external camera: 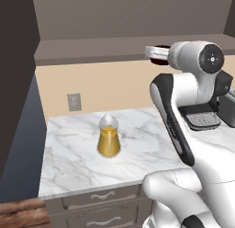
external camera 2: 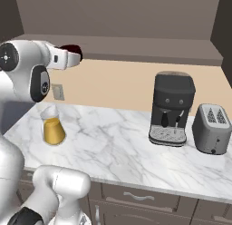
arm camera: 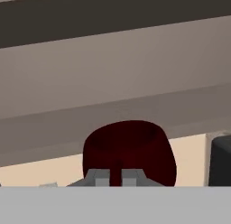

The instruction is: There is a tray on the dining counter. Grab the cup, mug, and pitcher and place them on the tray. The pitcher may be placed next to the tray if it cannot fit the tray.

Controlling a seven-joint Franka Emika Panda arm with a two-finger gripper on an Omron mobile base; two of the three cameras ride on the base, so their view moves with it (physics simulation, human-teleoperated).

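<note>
My gripper (arm camera: 116,178) is raised high in front of the wall cabinets and is shut on the mug (arm camera: 128,148), a squat dark maroon one. The same mug (external camera: 159,61) shows at the end of my hand, well above the worktop, and again as a dark red shape (external camera 2: 72,50) past the wrist. The amber pitcher (external camera: 109,139) with its pale clear top stands upright on the marble worktop (external camera: 73,162), below and left of the hand; it also stands near the worktop's left end (external camera 2: 53,129). The cup, the tray and the dining counter are out of view.
A dark coffee machine (external camera 2: 171,108) and a grey toaster (external camera 2: 212,128) stand on the worktop's right side. A wall outlet (external camera: 74,102) sits behind the pitcher. Drawers (external camera: 103,197) run below the front edge. Cabinets hang overhead.
</note>
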